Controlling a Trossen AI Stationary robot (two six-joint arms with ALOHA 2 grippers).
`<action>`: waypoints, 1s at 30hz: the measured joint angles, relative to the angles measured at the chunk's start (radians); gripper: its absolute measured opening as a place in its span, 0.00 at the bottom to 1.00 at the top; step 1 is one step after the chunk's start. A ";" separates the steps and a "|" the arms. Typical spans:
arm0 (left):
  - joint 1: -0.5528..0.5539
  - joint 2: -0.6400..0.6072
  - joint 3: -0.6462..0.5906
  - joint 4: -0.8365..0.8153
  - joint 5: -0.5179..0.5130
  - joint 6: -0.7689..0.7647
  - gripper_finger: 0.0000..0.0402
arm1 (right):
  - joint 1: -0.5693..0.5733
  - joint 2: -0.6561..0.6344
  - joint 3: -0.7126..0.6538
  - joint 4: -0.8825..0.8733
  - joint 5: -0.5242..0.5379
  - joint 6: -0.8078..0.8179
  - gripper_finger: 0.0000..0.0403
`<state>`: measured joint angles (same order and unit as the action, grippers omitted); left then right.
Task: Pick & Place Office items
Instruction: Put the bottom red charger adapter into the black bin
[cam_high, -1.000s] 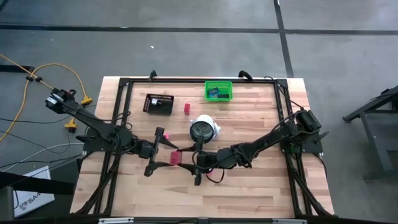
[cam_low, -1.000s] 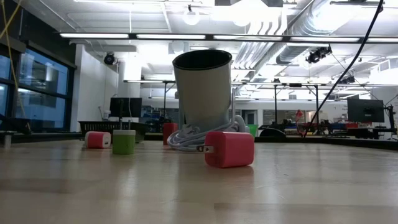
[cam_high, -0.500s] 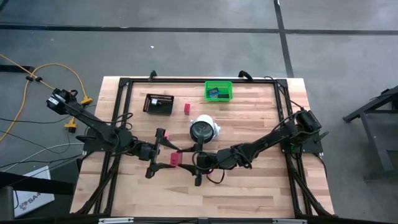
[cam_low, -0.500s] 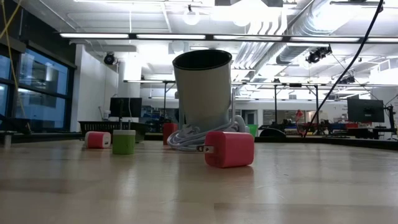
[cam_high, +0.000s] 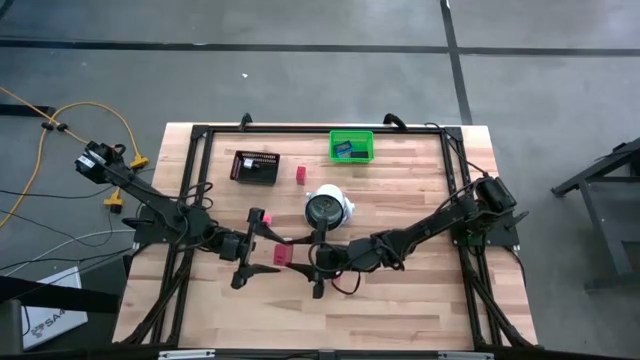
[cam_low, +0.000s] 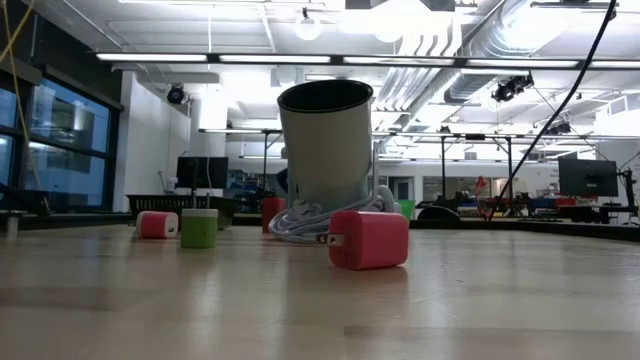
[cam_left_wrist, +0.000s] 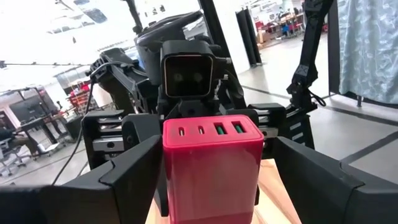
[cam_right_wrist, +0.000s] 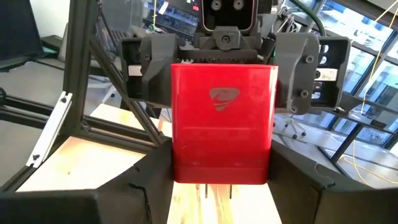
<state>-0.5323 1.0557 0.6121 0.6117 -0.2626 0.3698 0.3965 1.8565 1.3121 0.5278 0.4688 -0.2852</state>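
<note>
With the black tray (cam_high: 256, 166) and green bin (cam_high: 351, 147) already carrying small pieces, the left hand (cam_high: 262, 244) is gaping wide beside a red charger (cam_high: 283, 255) that the right hand (cam_high: 303, 262) is gripping mid-table, while other blocks are lying unplaced.

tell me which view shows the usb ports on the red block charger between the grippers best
The left wrist view: the red block charger faces it, four ports in a row on its face. The right wrist view shows the opposite face, with a logo and prongs. The high view shows only a small red patch. In the low view I cannot tell which block it is.
</note>
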 joint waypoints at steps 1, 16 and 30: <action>0.000 0.000 0.000 0.000 0.000 0.000 0.74 | 0.000 0.000 0.000 0.000 -0.001 0.000 0.51; 0.013 0.008 0.000 0.034 0.026 -0.002 0.74 | -0.002 0.000 0.000 0.022 -0.026 0.000 0.51; 0.013 0.008 0.000 0.036 0.027 0.006 0.74 | -0.005 0.000 0.000 0.022 -0.026 0.000 0.51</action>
<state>-0.5190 1.0641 0.6125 0.6479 -0.2359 0.3754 0.3920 1.8564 1.3121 0.5495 0.4427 -0.2848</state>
